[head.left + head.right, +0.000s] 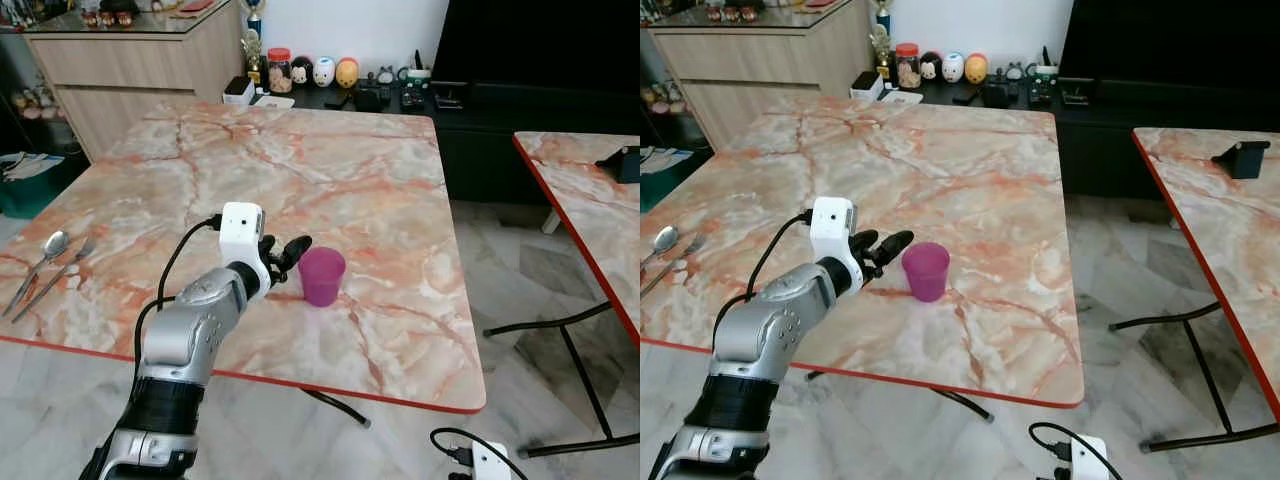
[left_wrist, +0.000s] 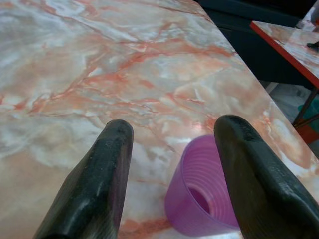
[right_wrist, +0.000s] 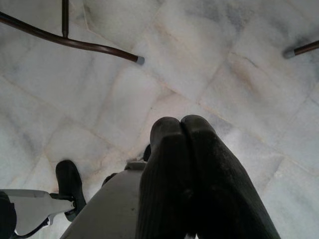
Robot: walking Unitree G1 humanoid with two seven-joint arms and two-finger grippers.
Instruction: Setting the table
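Far out to the left of our left hand [image 1: 283, 256], a metal spoon [image 1: 40, 264] and fork [image 1: 58, 278] lie side by side on the glossy, orange-veined marble counter [image 1: 380, 200], their long handles running toward its red near edge. The left hand hovers with its fingers [image 2: 99, 184] spread wide, holding nothing. Just to its right, close to the fingertips, stands a translucent purple plastic cup [image 1: 321, 276], upright, mouth up, ribbed inside. Our right hand [image 3: 182, 127] hangs over pale floor tiles [image 3: 199, 59], fingers pressed together.
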